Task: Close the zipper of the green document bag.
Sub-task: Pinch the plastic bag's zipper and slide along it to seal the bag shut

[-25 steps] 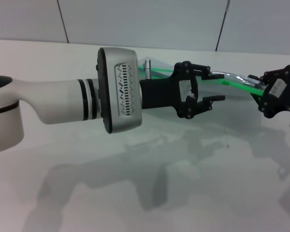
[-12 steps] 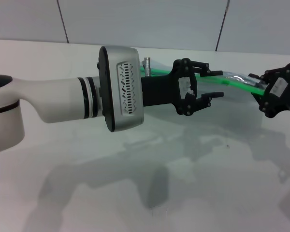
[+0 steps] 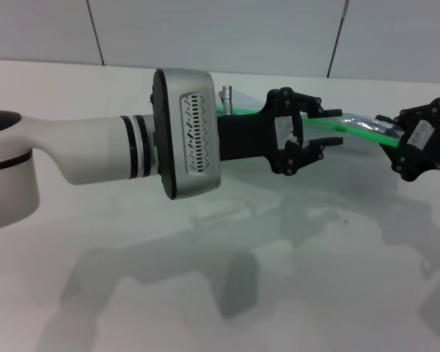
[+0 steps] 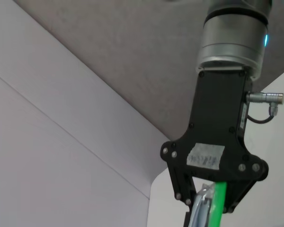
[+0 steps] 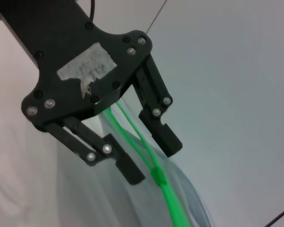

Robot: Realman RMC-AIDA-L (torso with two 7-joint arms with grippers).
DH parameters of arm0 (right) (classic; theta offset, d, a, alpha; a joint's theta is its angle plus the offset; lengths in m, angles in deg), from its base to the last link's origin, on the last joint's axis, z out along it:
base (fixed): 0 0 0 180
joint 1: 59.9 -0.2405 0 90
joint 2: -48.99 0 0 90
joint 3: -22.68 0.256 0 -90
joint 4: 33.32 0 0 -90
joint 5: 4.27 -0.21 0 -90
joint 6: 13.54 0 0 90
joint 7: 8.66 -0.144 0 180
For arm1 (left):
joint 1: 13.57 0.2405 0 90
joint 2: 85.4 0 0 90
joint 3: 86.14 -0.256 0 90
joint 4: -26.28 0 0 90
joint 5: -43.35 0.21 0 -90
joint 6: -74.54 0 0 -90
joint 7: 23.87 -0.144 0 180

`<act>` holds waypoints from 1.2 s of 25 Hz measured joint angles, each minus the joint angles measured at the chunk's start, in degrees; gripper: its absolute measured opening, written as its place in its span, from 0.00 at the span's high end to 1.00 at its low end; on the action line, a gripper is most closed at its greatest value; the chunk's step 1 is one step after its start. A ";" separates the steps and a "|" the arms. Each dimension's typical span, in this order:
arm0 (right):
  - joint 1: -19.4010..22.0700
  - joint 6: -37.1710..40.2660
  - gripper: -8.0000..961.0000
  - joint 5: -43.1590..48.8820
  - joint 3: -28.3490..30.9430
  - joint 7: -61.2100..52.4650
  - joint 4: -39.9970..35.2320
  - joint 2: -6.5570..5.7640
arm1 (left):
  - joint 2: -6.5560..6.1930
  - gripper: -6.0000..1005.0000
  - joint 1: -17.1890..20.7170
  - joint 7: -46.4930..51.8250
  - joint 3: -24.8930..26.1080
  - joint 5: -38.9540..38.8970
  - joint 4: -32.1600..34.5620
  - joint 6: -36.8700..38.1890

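Note:
The green document bag point(image 3: 356, 117) is held up off the table between my two grippers, a translucent pale pouch also seen in the right wrist view point(image 5: 109, 198). Its zipper point(image 3: 361, 129) is a bright green strip along the top edge. In the right wrist view the zipper point(image 5: 173, 203) splits into two strands past a small slider point(image 5: 158, 177). My left gripper point(image 3: 333, 126) reaches in from the left and stands open, its fingers point(image 5: 166, 140) either side of the strands without pinching them. My right gripper point(image 3: 389, 141) at the far right is shut on the bag's end point(image 4: 209, 201).
The white table point(image 3: 279, 279) stretches below both arms, carrying only their shadows. A pale panelled wall point(image 3: 227, 33) runs along its far edge. My bulky left forearm point(image 3: 95, 150) crosses the left half of the head view.
My left gripper has shifted slightly right along the green strip and its fingers stand a little closer together. The right gripper has stayed put with the bag's end.

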 joint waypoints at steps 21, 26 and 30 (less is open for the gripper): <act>0.20 0.01 0.93 3.89 -1.18 -3.29 -2.69 0.00 | 0.09 0.72 -0.66 0.00 0.41 0.44 0.02 0.36; 0.20 0.01 0.93 3.95 -1.17 -3.77 -2.69 0.00 | 0.09 0.74 -0.48 0.00 0.41 0.39 0.00 0.35; 0.10 0.01 0.93 3.96 -1.24 -3.89 -2.69 0.00 | 0.09 0.75 -0.47 0.00 0.41 0.47 0.21 0.38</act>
